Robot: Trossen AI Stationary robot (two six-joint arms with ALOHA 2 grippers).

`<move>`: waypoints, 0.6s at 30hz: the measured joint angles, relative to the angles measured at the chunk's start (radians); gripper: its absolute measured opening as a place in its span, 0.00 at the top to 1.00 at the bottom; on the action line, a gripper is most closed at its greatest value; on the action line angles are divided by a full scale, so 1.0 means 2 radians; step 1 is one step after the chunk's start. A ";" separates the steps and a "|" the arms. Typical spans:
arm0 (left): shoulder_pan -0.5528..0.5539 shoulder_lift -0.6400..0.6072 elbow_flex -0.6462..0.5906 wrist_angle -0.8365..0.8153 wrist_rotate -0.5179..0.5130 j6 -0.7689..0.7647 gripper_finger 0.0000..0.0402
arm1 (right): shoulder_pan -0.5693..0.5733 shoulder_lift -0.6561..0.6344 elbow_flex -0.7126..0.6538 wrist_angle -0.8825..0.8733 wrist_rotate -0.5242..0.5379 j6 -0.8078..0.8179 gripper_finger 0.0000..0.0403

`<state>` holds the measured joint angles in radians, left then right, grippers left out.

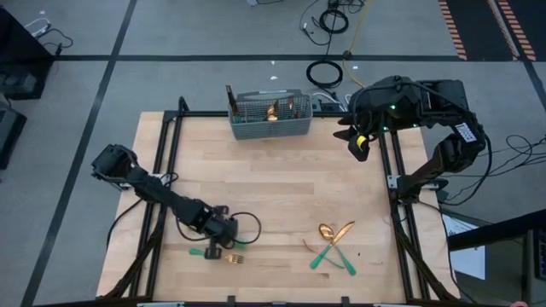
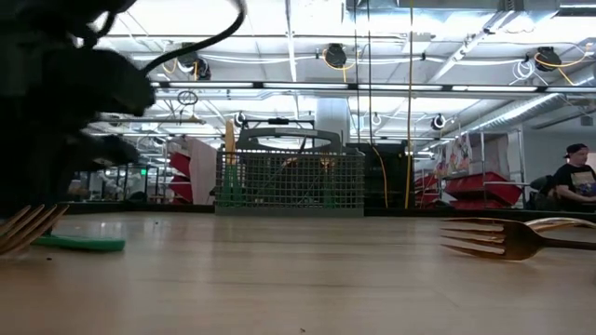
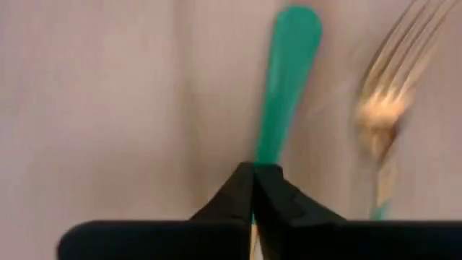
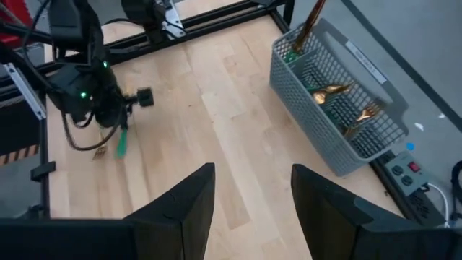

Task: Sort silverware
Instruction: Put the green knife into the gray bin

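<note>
My left gripper (image 1: pixel 220 242) is low over the table's near left part, shut on a teal-handled piece of silverware (image 3: pixel 285 79). Its head is hidden under the fingers. A gold fork (image 3: pixel 386 101) lies on the wood right beside it, and its tines show in the low view (image 2: pixel 28 228). A few more gold-and-teal pieces (image 1: pixel 331 243) lie crossed on the table's near right. Other pieces (image 4: pixel 328 92) stand in the grey mesh caddy (image 1: pixel 271 126) at the far edge. My right gripper (image 4: pixel 253 195) hovers open, high over the far right corner. My left gripper pinches the teal handle (image 3: pixel 266 155) between its two shut fingers, partway along its length, coming from above and pointing down. The handle's free end (image 3: pixel 294 25) sticks out beyond the fingertips. In the low view the handle (image 2: pixel 79 244) lies flat on the table.
The caddy (image 2: pixel 289 181) sits at the middle of the far edge. A black metal frame (image 1: pixel 171 170) runs along the table's left and right sides. Bare wood (image 1: pixel 273 196) stretches between the caddy and the near pieces. A person (image 2: pixel 575 177) sits in the room beyond.
</note>
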<state>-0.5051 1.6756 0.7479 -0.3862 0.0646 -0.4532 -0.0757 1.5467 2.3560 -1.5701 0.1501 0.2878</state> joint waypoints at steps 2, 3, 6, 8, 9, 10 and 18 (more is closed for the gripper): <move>0.001 0.005 -0.001 0.018 0.003 -0.006 0.99 | 0.000 0.000 0.000 0.000 0.000 0.000 0.57; 0.002 0.005 0.000 0.019 0.001 -0.016 0.99 | 0.000 0.000 0.000 0.000 0.000 0.000 0.57; 0.002 0.003 0.011 0.004 -0.022 -0.028 0.99 | 0.003 0.000 0.000 0.000 0.001 0.003 0.57; 0.007 0.000 0.018 -0.009 -0.025 -0.032 0.99 | 0.003 0.000 0.000 0.000 0.000 -0.003 0.57; 0.009 -0.002 0.021 -0.016 -0.026 -0.031 0.99 | 0.003 0.000 0.000 0.000 0.000 -0.004 0.57; 0.012 -0.002 0.024 -0.023 -0.031 -0.031 1.00 | 0.003 0.000 0.000 0.000 0.000 -0.006 0.57; 0.028 -0.018 0.049 -0.082 -0.117 -0.042 1.00 | 0.003 0.000 0.000 0.000 0.001 -0.018 0.57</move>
<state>-0.4499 1.6386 0.8458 -0.5497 -0.1686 -0.5370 -0.0700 1.5463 2.3558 -1.5707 0.1513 0.2524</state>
